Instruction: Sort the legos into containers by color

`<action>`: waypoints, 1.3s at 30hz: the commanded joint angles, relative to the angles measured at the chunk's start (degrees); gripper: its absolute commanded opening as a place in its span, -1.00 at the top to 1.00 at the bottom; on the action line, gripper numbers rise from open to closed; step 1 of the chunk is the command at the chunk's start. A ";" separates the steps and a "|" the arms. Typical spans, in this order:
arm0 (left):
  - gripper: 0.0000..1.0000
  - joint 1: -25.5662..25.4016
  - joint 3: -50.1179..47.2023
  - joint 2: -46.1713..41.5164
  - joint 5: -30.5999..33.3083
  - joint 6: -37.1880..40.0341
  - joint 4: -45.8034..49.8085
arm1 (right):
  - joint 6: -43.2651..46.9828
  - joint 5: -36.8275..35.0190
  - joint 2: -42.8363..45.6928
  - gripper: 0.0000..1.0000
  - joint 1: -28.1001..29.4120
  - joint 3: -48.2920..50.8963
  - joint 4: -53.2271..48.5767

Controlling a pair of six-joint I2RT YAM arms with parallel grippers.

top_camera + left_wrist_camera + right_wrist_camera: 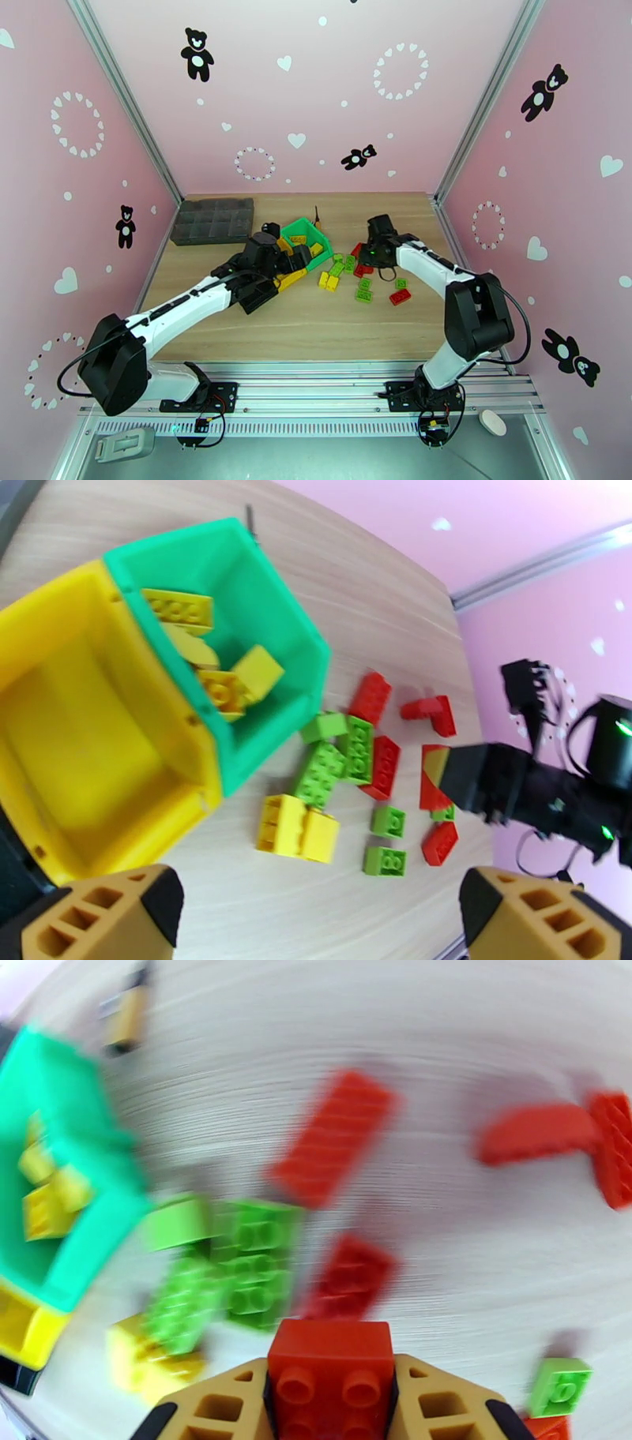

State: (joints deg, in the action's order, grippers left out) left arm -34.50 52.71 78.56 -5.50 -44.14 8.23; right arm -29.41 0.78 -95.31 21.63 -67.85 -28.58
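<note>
Table (316,339) in mid-sort

Reaching in from the near edge with the left arm (174,308) and the right arm (438,272), both stretching toward the middle of the wood. Carrying a flat dark grey compartment tray (213,220) at the far left corner. Carrying the joined containers just right of that tray, nearer the far edge than the near one: the green bin (268,614) standing wall to wall with the yellow bin (95,740). Hanging the left gripper (316,922) close by the yellow bin, with its tan fingers (103,918) spread wide apart. Pinching a red brick (330,1363), studded face showing, between the tan fingers (450,1406) of the right gripper (378,251), above the loose pile around the table's middle. Holding several yellow bricks (225,677) inside the green bin. Showing the other legos lying loose on the wood between the green bin and the right gripper:
- green bricks (336,760) bunched just beside the green bin's wall
- a yellow pair (296,827) touching each other, toward the near edge
- red bricks (371,697) spreading toward the right edge
- three small green bricks (387,821) lying apart from the green bunch

Blurring much of the right wrist view, so not telling finer detail there.
</note>
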 commanded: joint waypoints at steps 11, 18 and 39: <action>-0.96 12.95 -8.57 -12.31 -4.82 -1.79 3.93 | -0.81 4.86 -12.71 0.57 18.83 -21.49 -3.78; -0.95 19.32 -13.85 -19.82 -5.79 -2.87 6.52 | -0.99 5.59 -23.46 0.57 22.34 -35.41 -5.92; -0.96 18.02 -12.67 -19.84 -6.76 -0.86 7.34 | 1.46 0.11 -24.29 -0.19 22.26 -43.40 -11.67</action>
State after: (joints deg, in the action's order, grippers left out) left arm -14.98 38.04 57.49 -11.81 -46.11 15.88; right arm -28.86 3.40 -125.01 44.27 -112.79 -38.48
